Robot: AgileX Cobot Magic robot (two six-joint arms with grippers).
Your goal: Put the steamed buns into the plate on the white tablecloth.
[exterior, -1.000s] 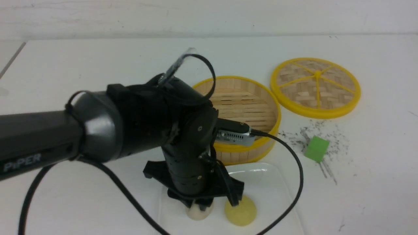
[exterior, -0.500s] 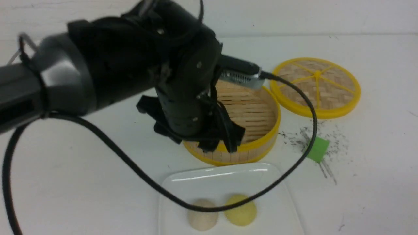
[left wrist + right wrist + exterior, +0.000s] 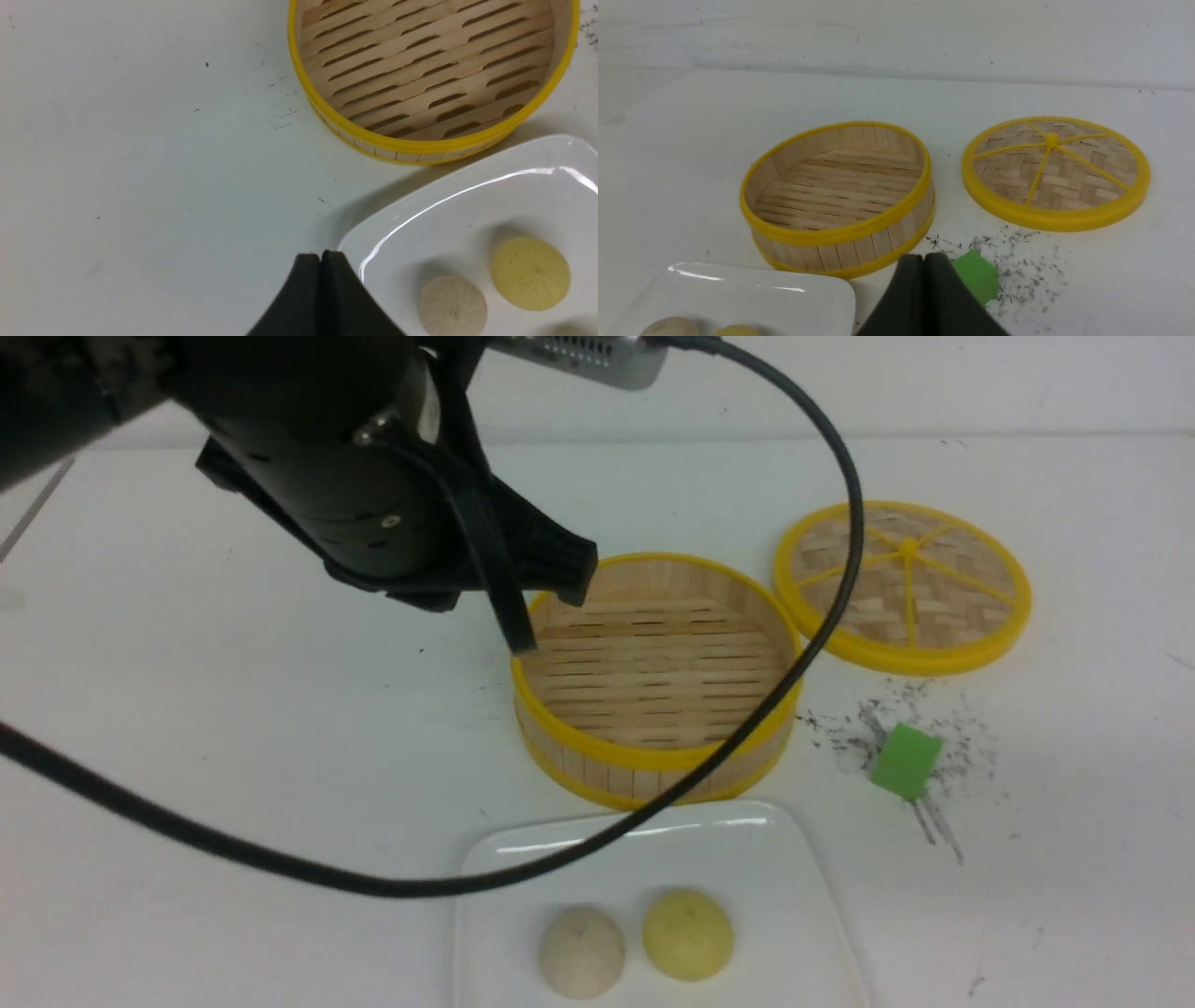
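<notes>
- White tablecloth covers bench; dark scuffs around green cube.
- Beige bun and yellow bun sit side by side in plate.
- Steamer basket just behind plate, lid flat beside it.
- Left end effector closed, holding nothing, raised left of basket; its cable crosses basket and plate edge.
- Right end effector closed, holding nothing, partly hiding cube.

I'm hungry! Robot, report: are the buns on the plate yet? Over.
Left fingers shut, empty. Right fingers same. Beige bun and yellow bun side by side on the plate. Only a cable crosses the view.
</notes>
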